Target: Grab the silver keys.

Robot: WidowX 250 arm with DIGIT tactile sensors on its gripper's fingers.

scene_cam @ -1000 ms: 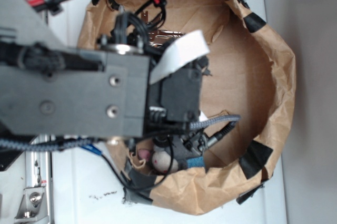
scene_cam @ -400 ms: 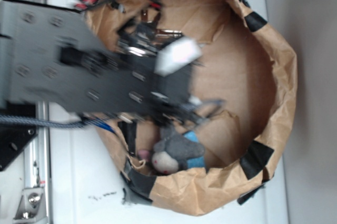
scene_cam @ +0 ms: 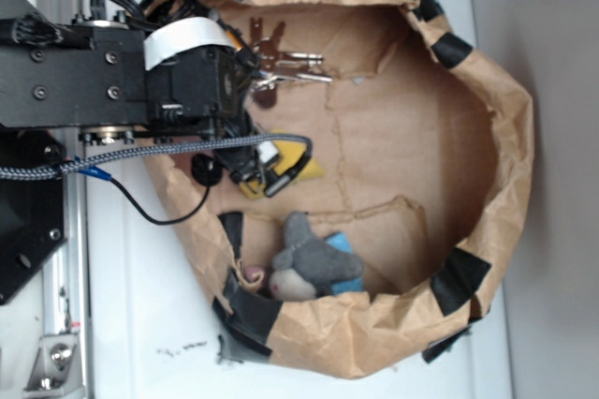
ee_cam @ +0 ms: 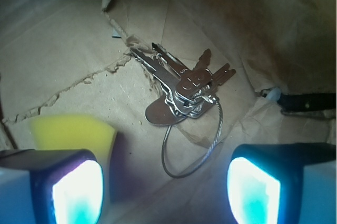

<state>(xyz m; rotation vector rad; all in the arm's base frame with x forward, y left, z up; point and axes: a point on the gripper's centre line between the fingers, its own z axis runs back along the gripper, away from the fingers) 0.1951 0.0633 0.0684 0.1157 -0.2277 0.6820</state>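
The silver keys (ee_cam: pixel 179 84) lie flat on the cardboard floor of a brown paper bin, a bunch on rings with a thin wire loop (ee_cam: pixel 192 145) trailing toward me. In the exterior view the silver keys (scene_cam: pixel 285 66) sit at the bin's upper left, partly under my arm's head. My gripper (ee_cam: pixel 166 192) hangs above them, open, its two glowing pads (ee_cam: pixel 76 192) wide apart with nothing between. The wire loop's end reaches into the gap ahead of the fingertips. In the exterior view the fingers are hidden below the black wrist (scene_cam: pixel 201 81).
A yellow sponge (ee_cam: pixel 71 132) lies just beyond my left finger; in the exterior view the sponge (scene_cam: pixel 281 169) sits mid-left. A grey and blue plush toy (scene_cam: pixel 314 268) rests at the bin's lower wall. The crumpled paper wall (scene_cam: pixel 505 137) with black tape rings everything.
The arm has swung from the bin's middle up to its upper left, uncovering the plush toy and the sponge. The gripper now sits over the keys.
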